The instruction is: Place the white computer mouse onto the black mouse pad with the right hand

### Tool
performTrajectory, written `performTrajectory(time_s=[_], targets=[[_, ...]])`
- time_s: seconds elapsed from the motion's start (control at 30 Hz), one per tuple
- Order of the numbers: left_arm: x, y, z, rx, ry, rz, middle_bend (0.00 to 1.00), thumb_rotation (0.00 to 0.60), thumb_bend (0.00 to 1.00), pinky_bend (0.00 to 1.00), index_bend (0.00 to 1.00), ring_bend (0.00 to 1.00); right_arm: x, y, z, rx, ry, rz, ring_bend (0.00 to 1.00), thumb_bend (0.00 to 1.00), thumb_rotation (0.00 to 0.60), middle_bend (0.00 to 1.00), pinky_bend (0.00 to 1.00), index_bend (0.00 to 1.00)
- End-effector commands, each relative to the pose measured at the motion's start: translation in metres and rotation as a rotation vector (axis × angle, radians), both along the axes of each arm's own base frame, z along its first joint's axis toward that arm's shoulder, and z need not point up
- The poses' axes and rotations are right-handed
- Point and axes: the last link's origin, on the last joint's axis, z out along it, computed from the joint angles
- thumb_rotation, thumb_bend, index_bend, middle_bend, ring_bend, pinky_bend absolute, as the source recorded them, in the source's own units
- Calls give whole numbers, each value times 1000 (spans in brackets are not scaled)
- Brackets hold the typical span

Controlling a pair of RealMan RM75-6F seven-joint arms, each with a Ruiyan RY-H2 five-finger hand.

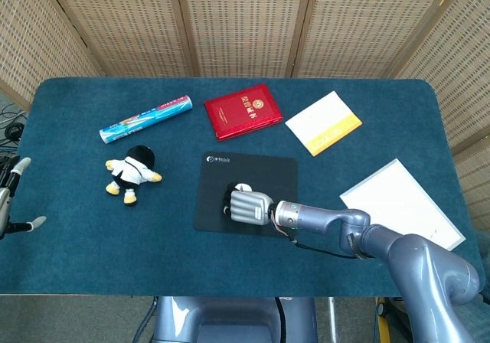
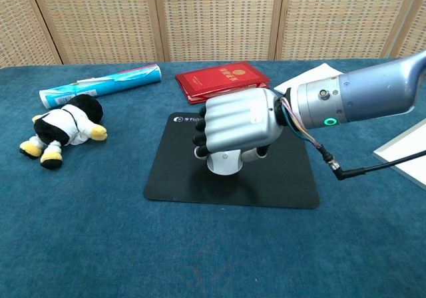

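One right hand grips the white mouse over the black pad (frame centre); best lowered flat before fingers release

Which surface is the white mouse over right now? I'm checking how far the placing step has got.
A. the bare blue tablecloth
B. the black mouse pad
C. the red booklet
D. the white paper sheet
B: the right hand grips the white mouse over the middle of the black mouse pad; the head view shows the same, though whether the mouse already touches the pad is unclear.
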Motion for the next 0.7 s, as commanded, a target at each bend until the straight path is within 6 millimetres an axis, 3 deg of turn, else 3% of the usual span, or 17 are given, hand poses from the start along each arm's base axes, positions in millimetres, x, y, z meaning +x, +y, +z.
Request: performTrajectory(time_s=[0.03, 0.1, 0.17, 0.27, 0.33, 0.53, 0.7], targets=[[0, 0, 0, 0, 1, 1, 0, 600, 0, 0, 0, 0, -1, 0, -1, -6, 1, -1, 263, 722, 600, 370, 341, 490], [-1, 0, 0, -2, -2, 5, 0, 600, 0, 0, 0, 0, -6, -5, -3, -45, 31, -6, 194, 597, 600, 275, 341, 366], [-1, 1, 1, -1, -6, 10, 0, 600, 0, 0, 0, 0, -8, -9, -4, -84, 49, -28, 63, 340, 600, 86, 328, 127], [-2, 1, 3, 4, -10, 13, 0, 600, 0, 0, 0, 0, -8, -9, -5, -114, 50, -50, 0, 52, 600, 0, 276, 0], [-2, 1, 4, 6, -13, 14, 0, 600, 0, 0, 0, 0, -10, -9, -3, -130, 63, -40, 0, 5, 600, 0, 253, 0], [-2, 1, 4, 4, -17, 16, 0, 600, 0, 0, 0, 0, -11, -6, 11, -152, 60, -3, 0, 0, 600, 0, 235, 0], [-2, -1, 5, -2, -26, 14, 0, 600, 0, 0, 0, 0, -20, -3, 52, -198, -36, -42, 0, 0, 600, 0, 229, 0]])
